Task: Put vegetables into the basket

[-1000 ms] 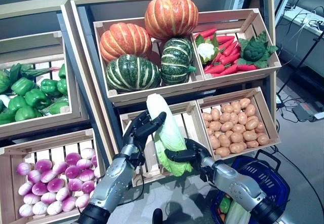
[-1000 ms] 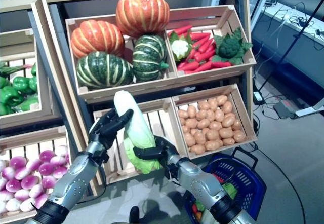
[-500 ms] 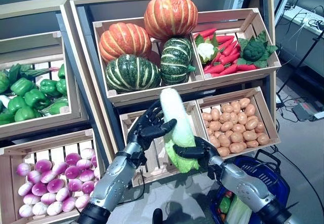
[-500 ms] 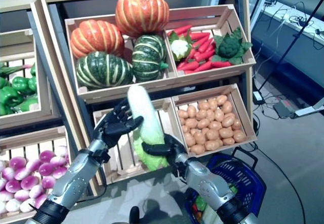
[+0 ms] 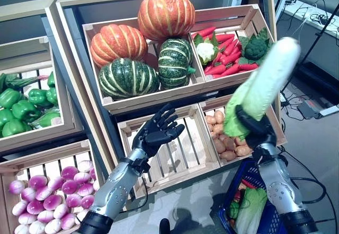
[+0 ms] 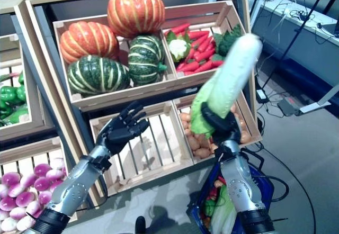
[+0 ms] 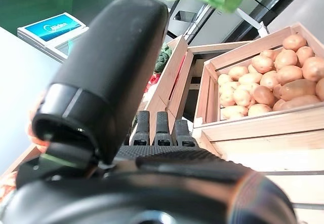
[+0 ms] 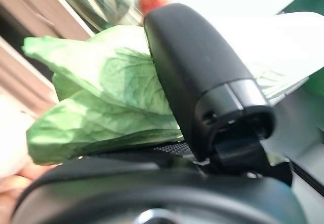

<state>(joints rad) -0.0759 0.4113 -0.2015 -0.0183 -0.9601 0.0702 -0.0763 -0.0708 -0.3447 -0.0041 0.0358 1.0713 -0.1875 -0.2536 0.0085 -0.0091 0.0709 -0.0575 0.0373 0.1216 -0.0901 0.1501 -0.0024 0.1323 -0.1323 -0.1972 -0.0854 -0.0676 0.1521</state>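
In the left eye view the long pale-green and white napa cabbage (image 5: pixel 263 84) has swung to the right since a second ago — then it stood in front of the empty slatted wooden crate (image 5: pixel 168 147) with both hands on it; now the right hand (image 5: pixel 254 129) alone carries it, fingers curled round its leafy lower end, its white tip tilted up and to the right in front of the crate of brown potatoes (image 5: pixel 226 138). The left hand (image 5: pixel 156 132) has let go and hangs before the empty crate, fingers spread wide and holding nothing. That handover looks finished, so what is left is to lower the cabbage into the blue plastic shopping basket (image 5: pixel 237 183) below the right forearm, which already holds leafy greens. The right eye view shows the same: right hand (image 6: pixel 221 127) raised on an upright forearm, clamped on the cabbage (image 6: pixel 225 80), basket (image 6: pixel 210 184) beneath it, left hand (image 6: pixel 121 128) apart — palm toward the right hand. The left wrist view shows its fingers (image 7: pixel 157 127) straight, the potato crate (image 7: pixel 273 89) beyond. The right wrist view shows the thumb (image 8: pixel 200 82) pressed across the green leaves (image 8: pixel 101 107).
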